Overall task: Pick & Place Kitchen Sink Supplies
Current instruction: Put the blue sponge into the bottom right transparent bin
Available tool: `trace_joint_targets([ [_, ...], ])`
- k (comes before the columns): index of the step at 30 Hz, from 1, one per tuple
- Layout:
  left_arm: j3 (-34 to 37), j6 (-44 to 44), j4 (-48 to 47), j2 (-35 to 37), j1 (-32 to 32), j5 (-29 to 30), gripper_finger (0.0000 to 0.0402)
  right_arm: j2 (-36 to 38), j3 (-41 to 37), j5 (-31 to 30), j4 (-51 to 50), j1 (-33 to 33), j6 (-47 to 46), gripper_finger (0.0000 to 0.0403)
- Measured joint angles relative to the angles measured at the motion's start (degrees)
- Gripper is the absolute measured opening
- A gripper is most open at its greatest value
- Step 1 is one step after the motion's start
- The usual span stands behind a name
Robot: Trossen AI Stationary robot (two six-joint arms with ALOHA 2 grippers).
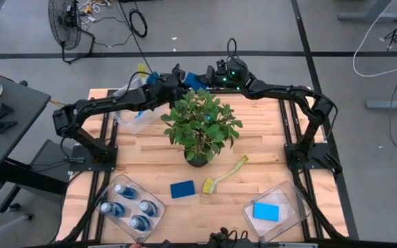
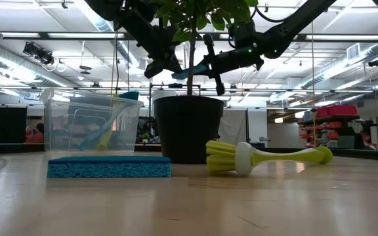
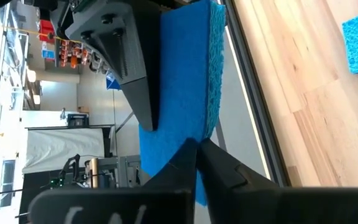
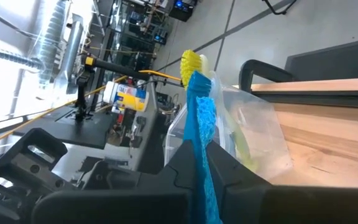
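Both dark jointed arms reach over the far edge of the pale, planked wooden desk (image 1: pixel 267 148), where their grippers meet above and behind the leafy green potted plant in a black round pot (image 1: pixel 200 127). Between them hangs a flat blue rectangular sponge with a coarse, pitted edge (image 1: pixel 196 80). The left gripper (image 1: pixel 174 77) and the right gripper (image 1: pixel 211 77) each have their fingers pressed narrowly against this sponge, so it is clamped from both sides, clear of the desk. In the left wrist view the sponge (image 3: pixel 188 81) fills the space between the two grippers' tapered dark fingers; in the right wrist view it (image 4: pixel 202 134) appears edge-on, thin and fibrous.

Just beside the left gripper stands a clear, thin-walled plastic bin (image 1: pixel 131 109); the low view shows a long-handled brush leaning inside it.

Nearer the front edge, a second flat blue sponge (image 1: pixel 182 189) lies on the bare wood, just beside the bristled head of a yellow-green long-handled dish brush (image 1: pixel 225 174) lying on its side. A clear rounded plastic tray at the front left (image 1: pixel 158 205) holds four small blue bottles with pale caps (image 1: pixel 131 207). A similar clear tray at the front right (image 1: pixel 296 200) holds a lighter blue rectangular sponge (image 1: pixel 266 211), lying flat.
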State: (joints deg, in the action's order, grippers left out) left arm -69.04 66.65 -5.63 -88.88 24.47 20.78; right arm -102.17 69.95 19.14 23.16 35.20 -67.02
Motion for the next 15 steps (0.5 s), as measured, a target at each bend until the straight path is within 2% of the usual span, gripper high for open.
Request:
trace_joint_targets([
  [3, 0.00, -3.57, -0.06, 0.00, 0.02, 0.03, 0.0049, 0.00, 0.00, 0.21, 0.00, 0.02, 0.00, 0.0006],
  [7, 0.00, -6.29, 0.23, 0.05, -0.19, 1.13, 0.0113, 0.00, -0.06, 0.41, 0.45, 0.00, 0.01, 0.0006],
  [12, 0.00, -6.12, 3.56, 1.05, -2.05, 7.05, 0.0201, 0.11, -0.07, 1.51, 1.99, 0.84, 0.00, 0.0006],
  [15, -0.07, -8.13, 4.02, 2.96, -2.17, 8.55, 0.0233, 0.58, -0.08, 1.65, 1.87, 1.84, 0.08, 0.0006],
])
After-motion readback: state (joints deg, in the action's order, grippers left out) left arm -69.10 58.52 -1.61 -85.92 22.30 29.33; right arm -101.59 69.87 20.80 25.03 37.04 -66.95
